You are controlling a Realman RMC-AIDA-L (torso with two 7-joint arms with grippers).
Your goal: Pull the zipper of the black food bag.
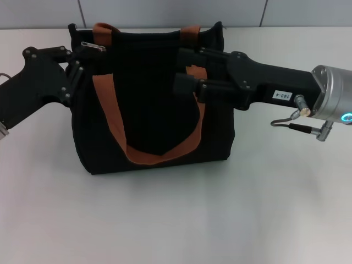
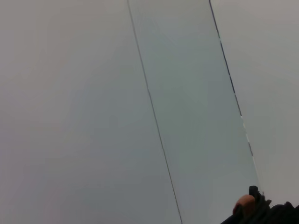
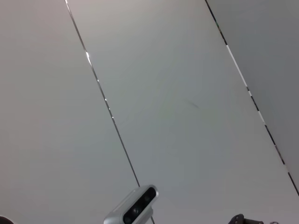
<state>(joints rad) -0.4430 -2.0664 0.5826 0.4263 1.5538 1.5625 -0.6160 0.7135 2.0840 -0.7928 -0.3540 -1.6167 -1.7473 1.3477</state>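
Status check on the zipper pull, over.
Left gripper at black food bag's left end. Right gripper open around strap. Zipper pull held in left gripper.

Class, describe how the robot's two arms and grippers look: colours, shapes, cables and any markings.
Both grippers are matte black and angular with visible screws. The right gripper joins a silver cylindrical wrist with a glowing blue ring, a thin grey cable and a small white label. The left gripper has a black body.

head view downward, wrist views wallward
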